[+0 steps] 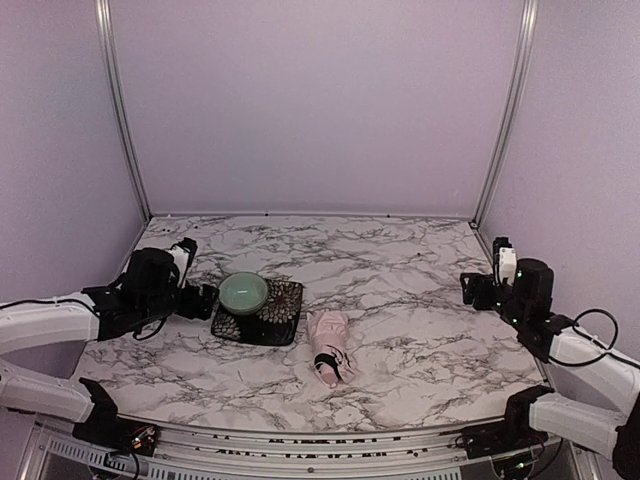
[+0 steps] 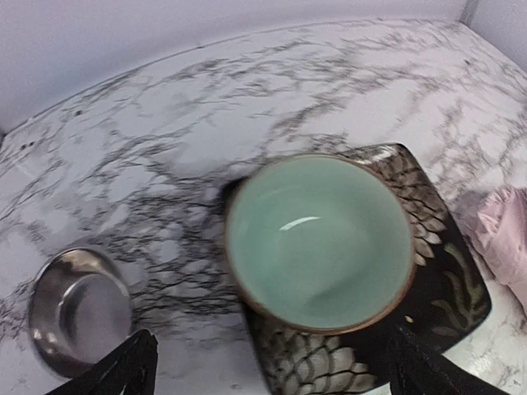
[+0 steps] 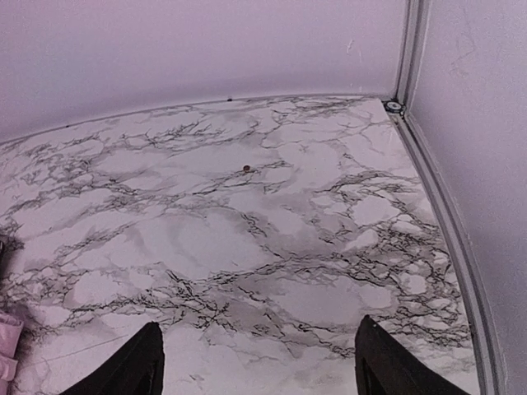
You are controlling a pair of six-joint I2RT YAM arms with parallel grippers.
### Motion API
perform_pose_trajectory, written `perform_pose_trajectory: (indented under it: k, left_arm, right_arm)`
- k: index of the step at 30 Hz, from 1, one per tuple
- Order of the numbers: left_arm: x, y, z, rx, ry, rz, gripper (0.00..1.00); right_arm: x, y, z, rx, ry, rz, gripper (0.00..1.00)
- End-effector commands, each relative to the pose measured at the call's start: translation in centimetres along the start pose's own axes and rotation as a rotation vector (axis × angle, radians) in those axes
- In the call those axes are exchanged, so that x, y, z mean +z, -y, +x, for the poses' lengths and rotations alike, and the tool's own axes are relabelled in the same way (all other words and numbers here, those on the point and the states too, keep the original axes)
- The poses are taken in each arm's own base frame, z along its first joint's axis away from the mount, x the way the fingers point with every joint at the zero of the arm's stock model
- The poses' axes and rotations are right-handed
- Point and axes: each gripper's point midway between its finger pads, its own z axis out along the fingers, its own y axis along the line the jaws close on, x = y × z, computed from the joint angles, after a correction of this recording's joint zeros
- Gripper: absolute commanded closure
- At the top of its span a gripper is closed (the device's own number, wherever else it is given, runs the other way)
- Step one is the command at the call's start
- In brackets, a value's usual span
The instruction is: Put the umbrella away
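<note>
The umbrella (image 1: pixel 327 345) lies folded on the marble table, near the front middle. It is a pale pink bundle with a black strap (image 1: pixel 331 364) round its near end. Its pink fabric also shows at the right edge of the left wrist view (image 2: pixel 506 239) and the bottom left corner of the right wrist view (image 3: pixel 6 350). My left gripper (image 1: pixel 205 300) (image 2: pixel 276 374) is open, well left of the umbrella, by a green bowl, holding nothing. My right gripper (image 1: pixel 474 288) (image 3: pixel 259 370) is open over bare table at the far right, with nothing between its fingers.
A pale green bowl (image 1: pixel 243 292) (image 2: pixel 319 240) stands on a dark floral square mat (image 1: pixel 280 318) (image 2: pixel 449 288), just left of the umbrella. A small steel dish (image 2: pixel 78 309) sits left of the bowl. Walls and metal posts (image 3: pixel 436 189) close in the table.
</note>
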Motion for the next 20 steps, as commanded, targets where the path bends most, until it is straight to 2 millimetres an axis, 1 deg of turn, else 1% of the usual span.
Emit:
perform_pose_trajectory:
  k: [1, 3, 4, 5, 7, 9, 11, 13, 16, 18, 20]
  left_arm:
    - [-3.0, -9.3, -0.5, -0.212, 0.125, -0.269, 0.01]
    - [-4.8, -12.6, -0.7, -0.313, 0.212, -0.369, 0.01]
    - [-5.8, -14.1, -1.1, -0.362, 0.276, -0.418, 0.01]
    - [-6.6, -15.5, -0.9, -0.396, 0.316, -0.469, 0.01]
    - [-8.1, -17.9, -0.1, -0.456, 0.379, -0.580, 0.01]
    - [-9.2, -19.8, 0.9, -0.498, 0.411, -0.675, 0.01]
    - [-9.6, -20.9, 1.8, -0.513, 0.419, -0.745, 0.01]
    - [-10.0, -21.9, 2.5, -0.522, 0.415, -0.808, 0.01]
    - [-9.9, -22.4, 2.5, -0.511, 0.409, -0.843, 0.01]
    - [-9.9, -22.8, 2.8, -0.499, 0.402, -0.871, 0.01]
    - [-9.6, -23.0, 3.5, -0.487, 0.387, -0.893, 0.01]
  right_arm:
    - [-1.0, 3.5, -1.9, 0.035, 0.159, 0.186, 0.16]
    - [-1.0, 4.2, -1.5, 0.035, 0.176, 0.218, 0.07]
    - [-1.0, 4.6, -1.3, 0.044, 0.183, 0.241, 0.04]
    - [-1.0, 5.1, -1.2, 0.053, 0.193, 0.268, 0.01]
    - [-0.9, 5.9, -1.1, 0.071, 0.190, 0.320, 0.00]
    - [-1.0, 6.8, -1.4, 0.090, 0.214, 0.373, 0.00]
    - [-1.3, 8.0, -1.5, 0.120, 0.233, 0.446, 0.00]
    - [-2.0, 9.6, -1.6, 0.179, 0.266, 0.542, 0.00]
    - [-3.0, 11.4, -1.4, 0.247, 0.305, 0.665, 0.00]
    - [-3.3, 11.8, -1.3, 0.253, 0.314, 0.698, 0.00]
    - [-3.1, 11.7, -1.5, 0.239, 0.311, 0.687, 0.00]
